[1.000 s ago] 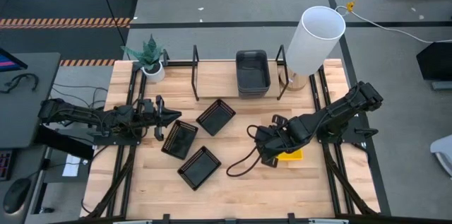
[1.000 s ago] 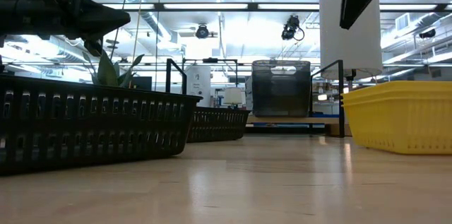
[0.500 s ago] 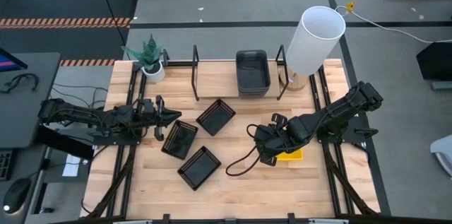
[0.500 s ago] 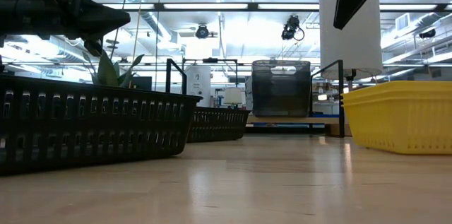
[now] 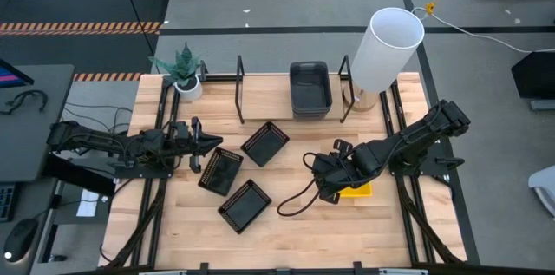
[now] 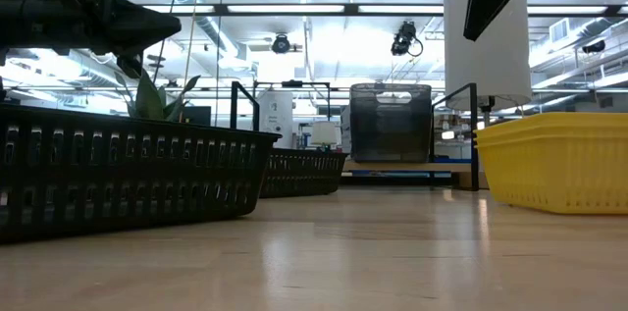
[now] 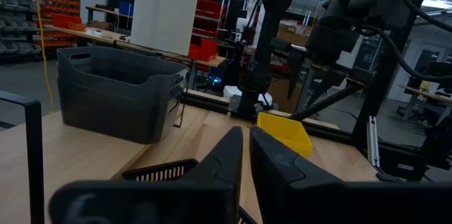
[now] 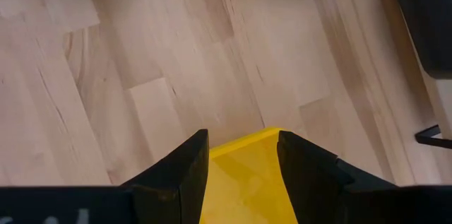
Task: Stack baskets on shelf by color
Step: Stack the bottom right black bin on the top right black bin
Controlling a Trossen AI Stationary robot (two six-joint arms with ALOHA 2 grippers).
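A yellow basket sits flat on the tabletop at the right, also in the low view. My right gripper hangs open above it, pointing steeply down, one finger to either side of the basket's corner without touching. Three black slatted baskets lie on the table left of centre. Dark grey baskets stand stacked on the shelf at the far edge. My left gripper is shut and holds nothing, hovering level at the table's left, beside the black baskets.
A tall white lamp shade stands at the far right by the shelf's bracket. A small potted plant stands at the far left. A black cable loops in the air beside the right arm. Bare wood lies along the near edge.
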